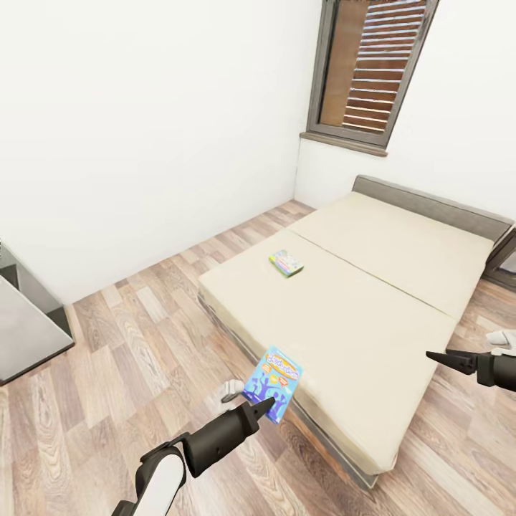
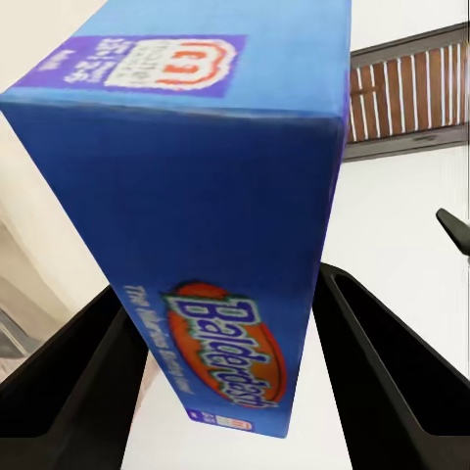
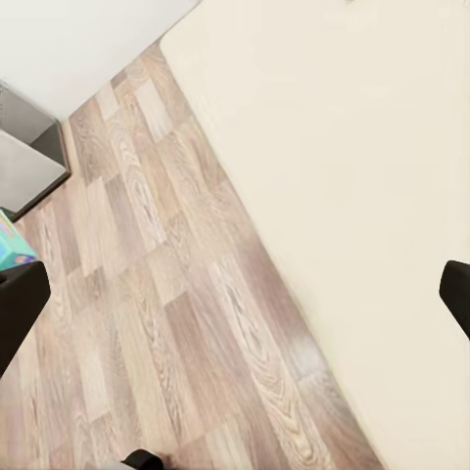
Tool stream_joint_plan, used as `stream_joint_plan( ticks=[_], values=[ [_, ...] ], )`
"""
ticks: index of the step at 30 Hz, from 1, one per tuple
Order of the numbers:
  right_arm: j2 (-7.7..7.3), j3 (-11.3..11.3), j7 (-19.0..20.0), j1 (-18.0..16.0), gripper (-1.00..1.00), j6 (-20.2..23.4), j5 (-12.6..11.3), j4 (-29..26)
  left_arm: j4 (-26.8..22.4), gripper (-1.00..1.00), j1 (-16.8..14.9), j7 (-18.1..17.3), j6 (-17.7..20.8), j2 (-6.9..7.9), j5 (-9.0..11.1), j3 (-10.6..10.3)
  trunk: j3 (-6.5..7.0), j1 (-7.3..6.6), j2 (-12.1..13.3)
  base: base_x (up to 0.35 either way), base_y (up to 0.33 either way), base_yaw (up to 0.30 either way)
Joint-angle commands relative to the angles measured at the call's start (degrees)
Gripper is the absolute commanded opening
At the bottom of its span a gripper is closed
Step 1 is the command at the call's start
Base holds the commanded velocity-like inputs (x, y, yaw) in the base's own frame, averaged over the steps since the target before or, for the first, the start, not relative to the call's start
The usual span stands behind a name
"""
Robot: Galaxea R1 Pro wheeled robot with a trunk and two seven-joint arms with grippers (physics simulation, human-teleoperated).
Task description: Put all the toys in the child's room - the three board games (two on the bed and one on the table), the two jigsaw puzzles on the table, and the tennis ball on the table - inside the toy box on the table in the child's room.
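My left gripper (image 1: 264,408) is shut on a blue board game box (image 1: 274,378), held upright at the middle of the bed's near edge. In the left wrist view the same blue box (image 2: 225,196), with a "Balderdash" label, stands between my two black fingers (image 2: 392,372). A second board game (image 1: 286,262), green and multicoloured, lies flat on the cream mattress (image 1: 358,308) near its left edge. My right gripper (image 1: 438,357) hovers open over the right side of the bed. In the right wrist view its fingertips (image 3: 457,294) stand far apart above the floor and the mattress edge (image 3: 372,147).
The low bed fills the middle and right of the room, with a grey headboard (image 1: 430,204) at the far end. A shuttered window (image 1: 373,64) is set in the far wall. Grey furniture (image 1: 29,322) stands at the left. Wood floor (image 1: 129,344) lies between it and the bed.
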Motion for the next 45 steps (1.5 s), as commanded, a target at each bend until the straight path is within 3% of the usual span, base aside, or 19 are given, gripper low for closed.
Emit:
stream_joint_plan(
  ticks=[1, 45],
  values=[
    [-0.01, 0.0, 0.1, 0.0, 1.00, 0.5, -0.1, 0.0, 0.0, -1.00, 0.0, -0.1, 0.3, -0.03, 0.0, 0.1, 0.23, -0.22, 0.4, 0.000, 0.000, 0.000],
    [0.00, 0.2, 0.1, 0.0, 1.00, 0.5, 0.0, 0.0, 1.1, -1.00, -0.2, -0.1, 0.4, -0.20, 0.0, 0.0, 12.25, -9.88, 18.0, 0.000, 0.000, 0.000]
  ],
)
